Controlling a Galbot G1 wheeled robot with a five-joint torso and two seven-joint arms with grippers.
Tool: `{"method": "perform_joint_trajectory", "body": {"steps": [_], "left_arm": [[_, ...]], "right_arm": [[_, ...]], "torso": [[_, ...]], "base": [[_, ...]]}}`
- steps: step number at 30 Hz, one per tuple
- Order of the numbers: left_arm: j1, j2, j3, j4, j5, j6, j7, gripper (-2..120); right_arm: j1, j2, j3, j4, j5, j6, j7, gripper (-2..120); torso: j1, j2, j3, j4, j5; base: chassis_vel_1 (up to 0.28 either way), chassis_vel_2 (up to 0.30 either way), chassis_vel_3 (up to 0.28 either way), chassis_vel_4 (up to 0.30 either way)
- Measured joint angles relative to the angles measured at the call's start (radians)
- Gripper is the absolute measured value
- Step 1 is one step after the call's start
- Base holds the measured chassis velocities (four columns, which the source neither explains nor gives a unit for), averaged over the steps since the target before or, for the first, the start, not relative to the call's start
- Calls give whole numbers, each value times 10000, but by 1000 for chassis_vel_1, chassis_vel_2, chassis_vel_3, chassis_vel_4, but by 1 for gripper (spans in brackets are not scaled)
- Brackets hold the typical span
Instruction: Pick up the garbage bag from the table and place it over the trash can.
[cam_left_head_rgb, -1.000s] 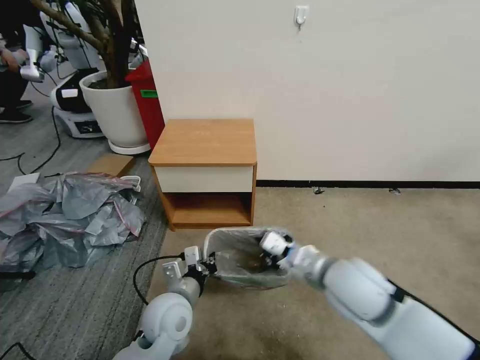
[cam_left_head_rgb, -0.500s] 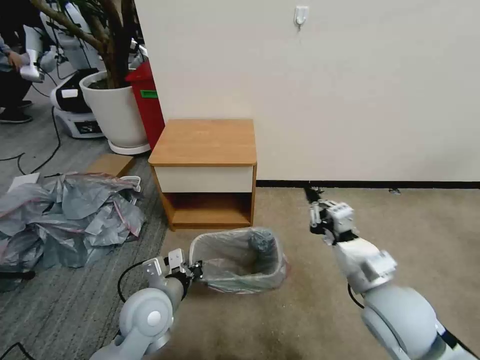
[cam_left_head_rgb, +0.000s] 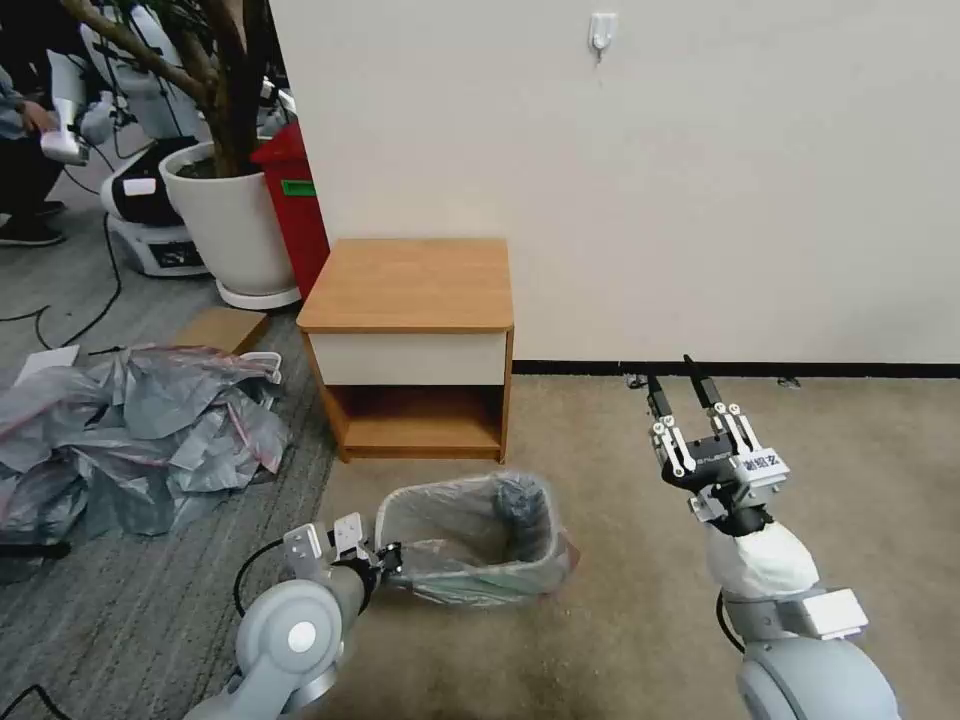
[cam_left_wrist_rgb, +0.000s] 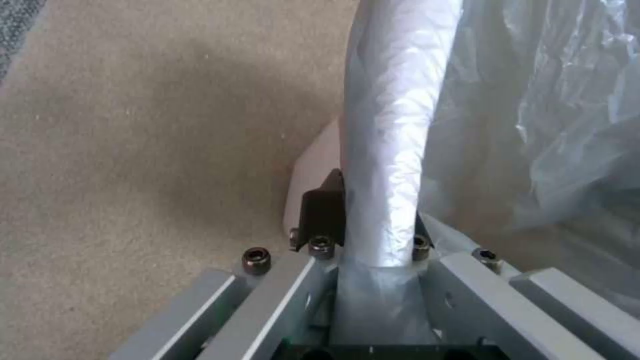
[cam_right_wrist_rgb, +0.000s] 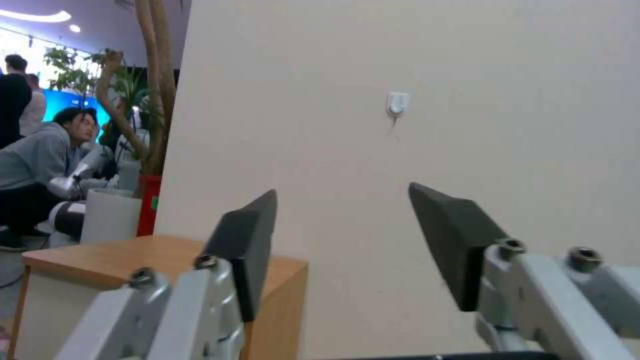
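From the head view, the garbage bag (cam_left_head_rgb: 470, 545) — thin, translucent grey, a pink-red band at its edge — lines the cream trash can (cam_left_head_rgb: 400, 505) on the carpet before the table (cam_left_head_rgb: 410, 285); the left claw (cam_left_head_rgb: 392, 560) meets its near rim, while the right claw (cam_left_head_rgb: 690, 395) stands raised well apart, fingers spread wide. In the left wrist view that claw (cam_left_wrist_rgb: 370, 240) pinches the bag-wrapped rim (cam_left_wrist_rgb: 393, 125) — the far finger is mostly hidden behind plastic. The right wrist view shows its claw (cam_right_wrist_rgb: 347, 240) agape, holding nothing, facing the wall.

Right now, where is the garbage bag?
In the head view the garbage bag lines the trash can on the carpet just in front of the table; the left pincer grips its rim on the robot's left.
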Motion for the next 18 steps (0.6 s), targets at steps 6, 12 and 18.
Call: {"method": "perform_joint_trajectory", "body": {"steps": [6, 12, 18], "left_arm": [[-2, 78, -72, 34, -112, 130, -38, 3], [-19, 92, -76, 31, -138, 167, -37, 18], [-31, 62, -84, 31, -138, 146, 18, 39]], "right_arm": [[-6, 4, -24, 22, -22, -114, -14, 76], [-22, -4, 1, 12, -7, -128, -13, 76], [-44, 14, 0, -19, -1, -139, -12, 76]], "torso": [[0, 0, 0, 0, 1], [0, 0, 0, -1, 1], [0, 0, 0, 0, 2]], "base": [[0, 0, 0, 0], [0, 0, 0, 0], [0, 0, 0, 0]]}}
